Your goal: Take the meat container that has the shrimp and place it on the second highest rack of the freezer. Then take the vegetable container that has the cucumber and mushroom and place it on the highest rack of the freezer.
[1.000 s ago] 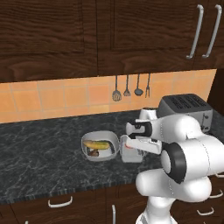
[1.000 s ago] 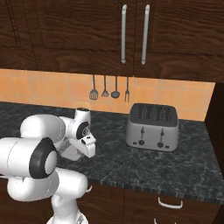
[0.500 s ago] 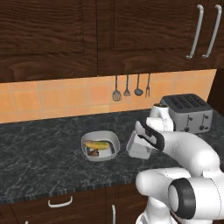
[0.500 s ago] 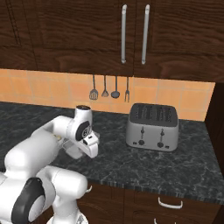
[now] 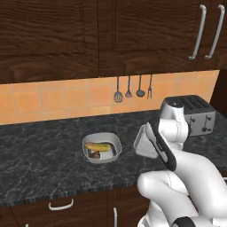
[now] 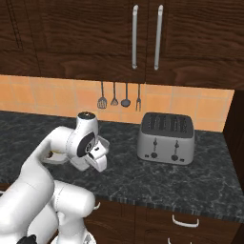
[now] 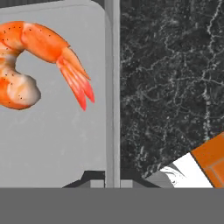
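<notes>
The meat container [image 5: 142, 144] hangs tilted above the counter, to the right of the vegetable container [image 5: 101, 148]. My gripper [image 7: 112, 182] is shut on its flared rim [image 7: 112, 87], one fingertip on each side. The curled orange shrimp [image 7: 35, 61] lies on the tray's grey floor in the hand view. In the bowl on the counter lie the yellow-green cucumber [image 5: 97, 146] and the dark mushroom [image 5: 94, 155]. My hand [image 6: 96, 155] sits left of the toaster. The freezer is out of view.
A silver toaster [image 5: 195, 114] [image 6: 166, 138] stands at the right of the black stone counter [image 5: 40, 159]. Utensils [image 5: 133, 88] hang on the orange tiled wall. Dark wooden cabinets [image 5: 133, 35] run above, drawers below the front edge.
My jaws closed on the tray's rim, and the arm swung up and to the right, lifting the tray off the counter and tilting it. The bowl has stayed in place.
</notes>
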